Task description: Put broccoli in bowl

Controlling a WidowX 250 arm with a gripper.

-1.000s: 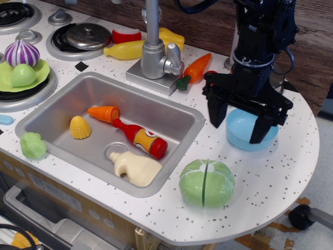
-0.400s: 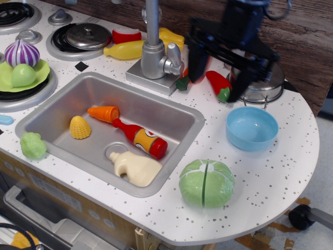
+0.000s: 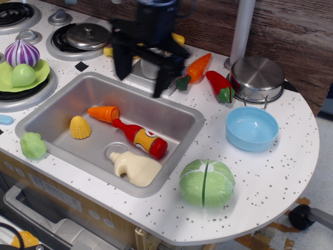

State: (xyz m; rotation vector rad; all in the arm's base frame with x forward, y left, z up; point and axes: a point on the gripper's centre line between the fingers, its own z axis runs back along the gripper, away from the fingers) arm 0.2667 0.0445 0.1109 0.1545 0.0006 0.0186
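I see my gripper [image 3: 141, 73] hanging above the far rim of the sink [image 3: 57, 101], its two dark fingers [image 3: 122, 65] spread wide apart and holding nothing. The picture is a bit blurred there. The broccoli [image 3: 33, 145] lies on the counter [image 3: 270, 177], far to the left of the jaws and nearer to the camera, just beside the sink's left corner. The bowl [image 3: 252, 128] stands well to the right of the jaws, empty, near the steel pot [image 3: 257, 78]. Below the jaws, inside the sink, I see an orange carrot [image 3: 104, 113], a corn cob [image 3: 79, 127], a red bottle [image 3: 140, 138] and a cream bottle [image 3: 135, 167]. The split cabbage [image 3: 206, 183] sits on the counter's near edge, right of the jaws.
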